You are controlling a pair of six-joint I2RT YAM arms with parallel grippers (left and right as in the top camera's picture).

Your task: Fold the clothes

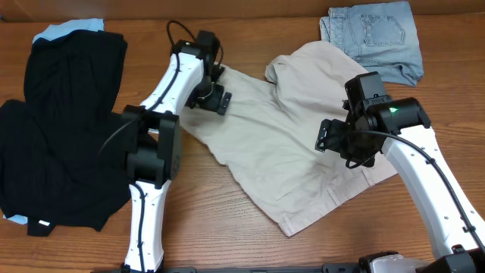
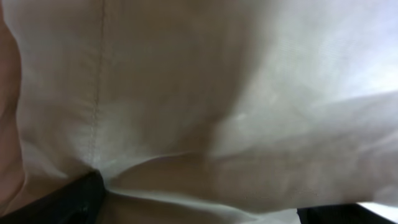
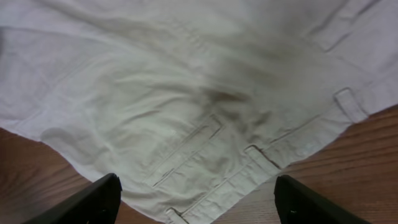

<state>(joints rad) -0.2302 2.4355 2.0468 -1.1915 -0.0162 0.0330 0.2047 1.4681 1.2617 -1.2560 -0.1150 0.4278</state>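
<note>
The beige shorts (image 1: 295,144) lie spread on the table (image 1: 220,227) between my arms. My right pincer (image 3: 198,202) hangs wide open and empty over their waistband. At their edge, my left pincer (image 1: 214,97) is smothered in cloth. Only two dark fingers (image 2: 78,198) show, set apart, and I can't tell whether they touch the cloth.

No readable text — none anywhere.

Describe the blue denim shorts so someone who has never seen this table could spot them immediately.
On the wooden table, look to the far right corner in the overhead view. The denim shorts lie there, just beyond the big beige shorts. They alone are faded blue denim with a stitched back pocket; the garments on the left are black.
</note>
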